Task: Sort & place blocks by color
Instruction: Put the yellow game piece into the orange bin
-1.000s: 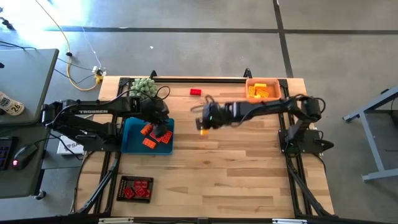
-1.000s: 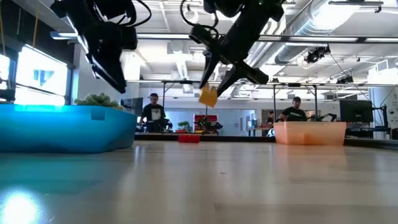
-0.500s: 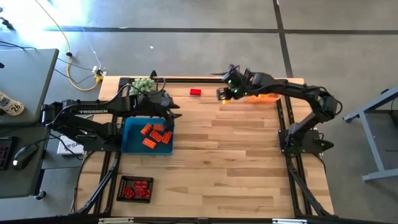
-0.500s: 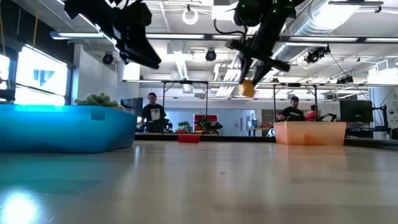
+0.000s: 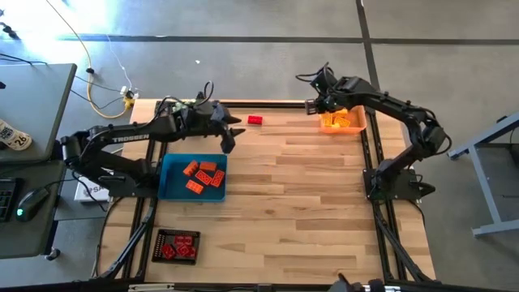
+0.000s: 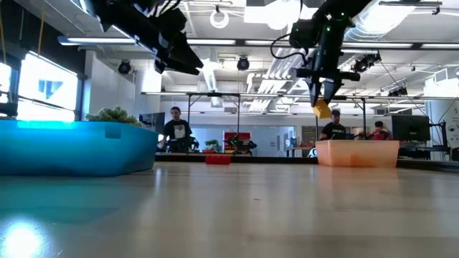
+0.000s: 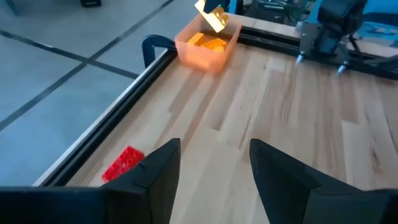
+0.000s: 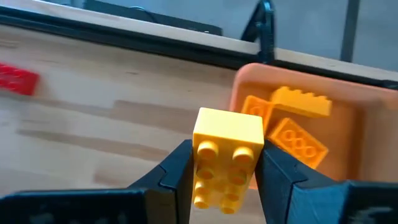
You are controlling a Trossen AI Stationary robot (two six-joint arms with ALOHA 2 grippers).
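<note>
My right gripper (image 5: 310, 106) is shut on a yellow block (image 8: 227, 155), in the air just left of the orange tray (image 5: 358, 127) at the far right, which holds several orange blocks (image 8: 298, 140). My left gripper (image 5: 232, 135) hangs open and touching nothing in the air just beyond the far right corner of the blue tray (image 5: 168, 180); that tray holds several red-orange blocks (image 5: 204, 176). A lone red block (image 5: 255, 120) lies flat on the table by the far edge, and it also shows beside the open left fingers (image 7: 123, 165). My right gripper pinches the yellow block by two opposite sides (image 8: 199, 155) between its two fingers, with the studded face turned toward the wrist camera. The fingers (image 8: 177, 177) slant down from above. The block (image 6: 322, 111) is lifted clear, above the table and higher than the orange tray's rim.
A black tray (image 5: 177, 246) with red blocks sits at the near left. A fuzzy green plant (image 6: 115, 115) stands behind the blue tray. A black rail (image 7: 152, 50) runs along the far edge. People stand in the room beyond the table. Bare wood fills the middle and near right.
My right gripper has carried the yellow block from over the table's middle toward the far right, rising, to beside the orange tray, and still holds it. My left gripper has risen from over the blue tray toward the far edge and tipped up nearer level, staying open.
</note>
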